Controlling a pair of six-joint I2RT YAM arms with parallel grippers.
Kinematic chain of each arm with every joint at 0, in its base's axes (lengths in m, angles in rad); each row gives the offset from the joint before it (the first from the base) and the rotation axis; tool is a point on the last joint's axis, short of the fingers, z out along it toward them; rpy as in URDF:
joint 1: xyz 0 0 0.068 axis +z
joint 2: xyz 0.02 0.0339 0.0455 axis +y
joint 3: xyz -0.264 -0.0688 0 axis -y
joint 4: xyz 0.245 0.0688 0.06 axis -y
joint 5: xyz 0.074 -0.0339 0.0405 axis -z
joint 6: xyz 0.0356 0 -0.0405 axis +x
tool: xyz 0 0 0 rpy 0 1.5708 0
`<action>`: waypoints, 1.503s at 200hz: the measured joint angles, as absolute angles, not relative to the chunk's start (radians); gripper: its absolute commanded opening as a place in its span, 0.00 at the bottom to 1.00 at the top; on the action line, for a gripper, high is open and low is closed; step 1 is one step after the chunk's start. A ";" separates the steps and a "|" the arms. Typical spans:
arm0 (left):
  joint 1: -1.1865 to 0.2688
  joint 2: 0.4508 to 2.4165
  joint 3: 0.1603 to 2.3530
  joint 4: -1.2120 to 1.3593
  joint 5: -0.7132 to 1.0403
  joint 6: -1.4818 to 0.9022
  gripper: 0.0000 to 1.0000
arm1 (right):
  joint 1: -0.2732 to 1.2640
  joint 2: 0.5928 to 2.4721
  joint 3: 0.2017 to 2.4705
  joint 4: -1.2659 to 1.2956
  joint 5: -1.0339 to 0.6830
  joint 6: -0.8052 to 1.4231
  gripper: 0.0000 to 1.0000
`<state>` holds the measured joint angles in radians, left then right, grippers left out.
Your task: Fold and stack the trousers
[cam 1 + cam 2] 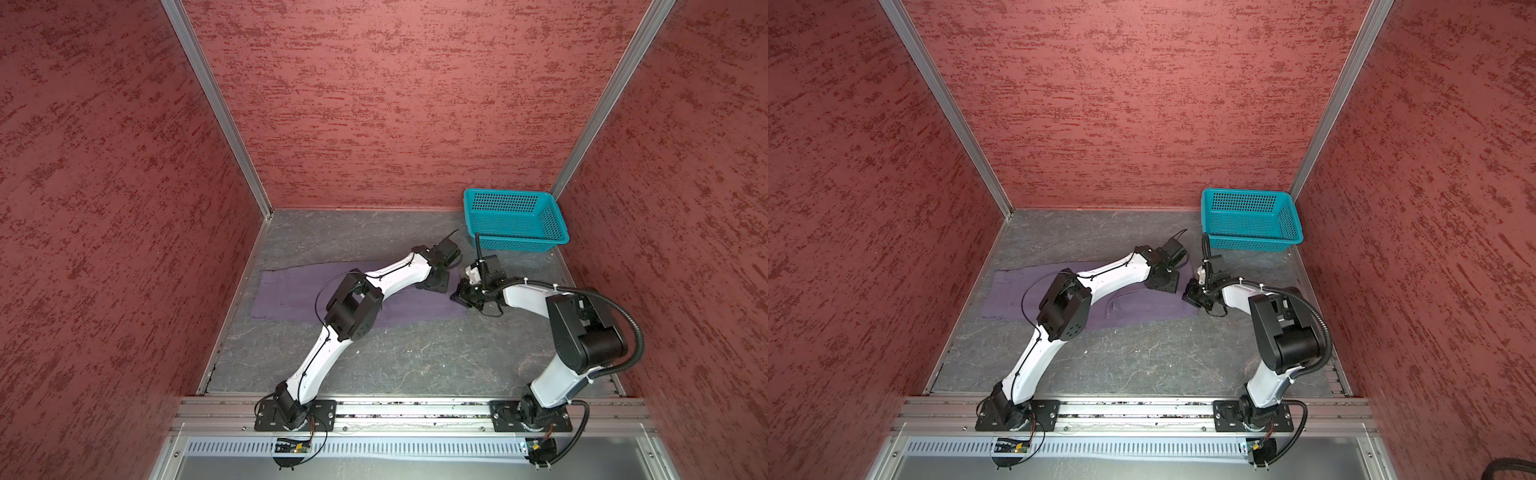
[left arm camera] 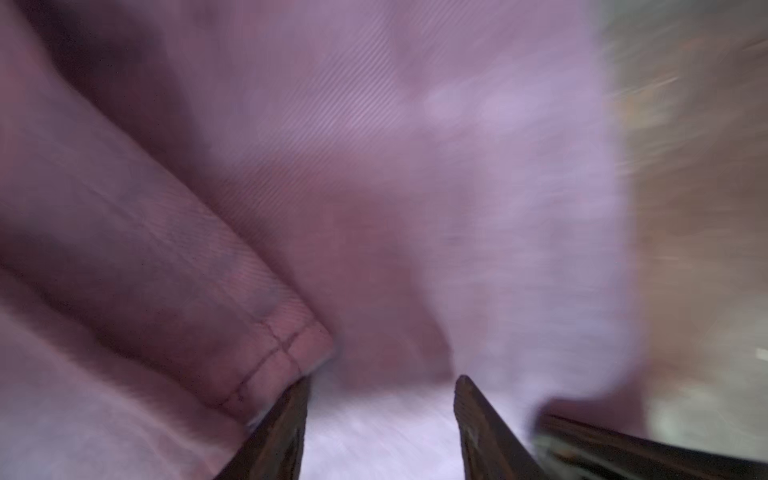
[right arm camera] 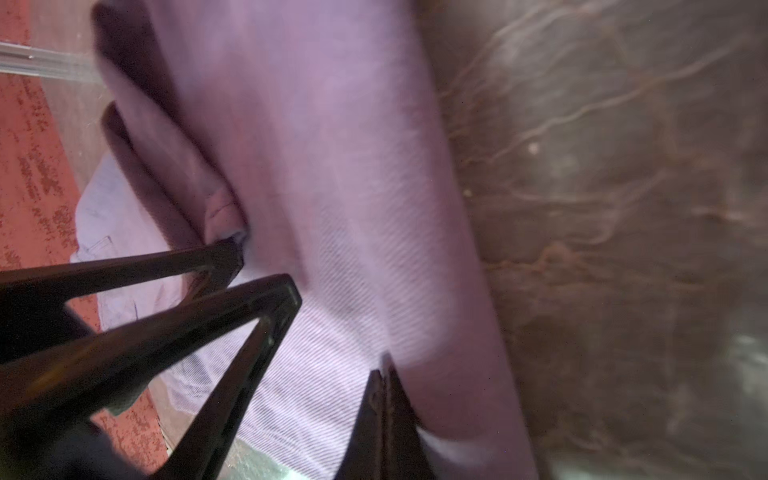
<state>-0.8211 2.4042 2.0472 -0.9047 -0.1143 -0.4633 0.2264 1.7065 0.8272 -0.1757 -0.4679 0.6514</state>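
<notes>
Trousers (image 1: 286,291) lie flat on the table (image 1: 415,357), stretched L-to-R across mid-frame in both top views. Their left end sits close to the foot of the left wall, and their right end stops a bit right of centre. A pocket seam (image 1: 1121,305) shows near the lower edge.

L arm (image 1: 353,305) runs diagonally up from lower centre-left, right over the cloth. Its black elbow block hides the trousers' middle. L gripper (image 1: 436,284) is down at the cloth's right end, by the upper edge. In the left wrist view its fingers (image 2: 282,432) stand apart w/ pale cloth btwn them. A stitched fold (image 2: 286,357) touches one tip, but nothing looks clamped. That view is blurred.

R gripper (image 1: 459,297) is just beside it at the same end, lower corner, the two heads nearly touching. In the right wrist view its fingers (image 3: 378,411) are pressed together, tips at a raised band of cloth. The cloth looks pinched, tho blur hides the exact contact. The L gripper's prongs crowd that view and cover part of the cloth.

Basket (image 1: 519,243), teal and perforated, sits at the table's upper right in the back corner, apart from the trousers. A black cable (image 1: 478,245) on the R wrist stands up in front of the basket's lower-left corner. R arm (image 1: 582,324) bends in from lower right, off the cloth. Red walls (image 1: 395,104) close three sides. A metal rail (image 1: 415,415) along the bottom carries both arm bases.
</notes>
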 measured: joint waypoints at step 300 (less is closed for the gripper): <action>-0.553 1.766 1.218 -0.683 0.226 -0.612 0.46 | 0.175 1.573 0.929 -0.358 -0.401 0.567 0.00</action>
